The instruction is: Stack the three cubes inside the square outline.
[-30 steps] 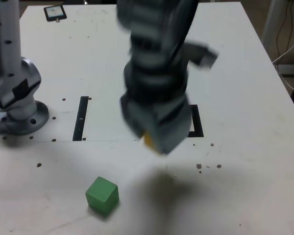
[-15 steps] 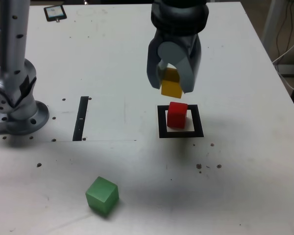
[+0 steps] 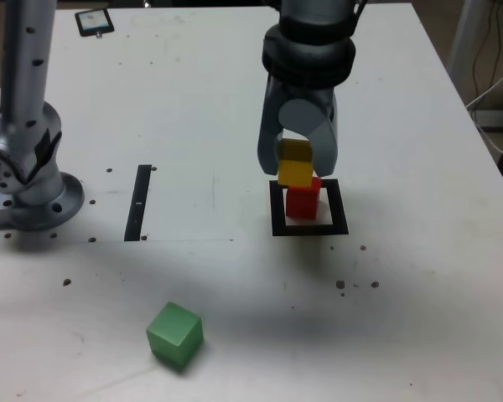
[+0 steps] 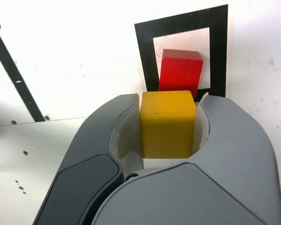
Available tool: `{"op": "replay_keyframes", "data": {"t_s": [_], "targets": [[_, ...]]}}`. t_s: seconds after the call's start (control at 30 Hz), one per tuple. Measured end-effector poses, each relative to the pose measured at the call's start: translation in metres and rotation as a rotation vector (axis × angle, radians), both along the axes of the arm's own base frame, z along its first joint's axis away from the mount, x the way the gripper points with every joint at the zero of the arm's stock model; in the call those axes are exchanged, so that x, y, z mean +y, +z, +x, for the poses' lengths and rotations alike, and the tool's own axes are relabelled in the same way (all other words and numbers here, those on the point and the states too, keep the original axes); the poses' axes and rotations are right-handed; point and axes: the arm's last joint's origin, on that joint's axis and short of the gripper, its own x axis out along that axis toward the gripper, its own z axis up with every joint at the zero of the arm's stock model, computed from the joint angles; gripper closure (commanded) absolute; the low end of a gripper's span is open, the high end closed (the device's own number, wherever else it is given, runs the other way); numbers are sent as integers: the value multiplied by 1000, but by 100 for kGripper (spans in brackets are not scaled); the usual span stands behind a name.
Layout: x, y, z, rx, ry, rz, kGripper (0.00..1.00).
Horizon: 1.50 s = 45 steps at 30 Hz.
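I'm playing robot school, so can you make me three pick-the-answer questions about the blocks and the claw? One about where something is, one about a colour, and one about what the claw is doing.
1. Where is the red cube?
A. Inside the square outline
B. On the black strip
C. Beside the arm's base

2. What colour is the cube lying alone near the front of the table?
A. Blue
B. Green
C. Orange

3. What is the gripper doing?
A. Hanging open and empty
B. Shut on the yellow cube
C. Shut on the red cube

Answers:
1 A: the black frame surrounds the red cube on every side.
2 B: the green cube sits by itself, far from the outline.
3 B: in the wrist view the yellow cube is squeezed between both fingers, with the red cube beyond it.
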Motion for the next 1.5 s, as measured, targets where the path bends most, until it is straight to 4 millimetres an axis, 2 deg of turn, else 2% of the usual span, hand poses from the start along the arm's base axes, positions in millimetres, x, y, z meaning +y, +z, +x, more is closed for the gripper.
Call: {"op": "replay_keyframes", "data": {"t_s": [0.37, 0.8, 0.97, 1.3, 1.37, 1.5], "targets": [[14, -11, 7, -15, 10, 1, 82], [20, -21, 11, -3, 16, 2, 71], [20, -23, 9, 5, 15, 3, 55], [20, -26, 7, 19, 12, 3, 5], [20, -26, 7, 19, 13, 1, 1], [20, -23, 6, 15, 13, 0, 1]]}}
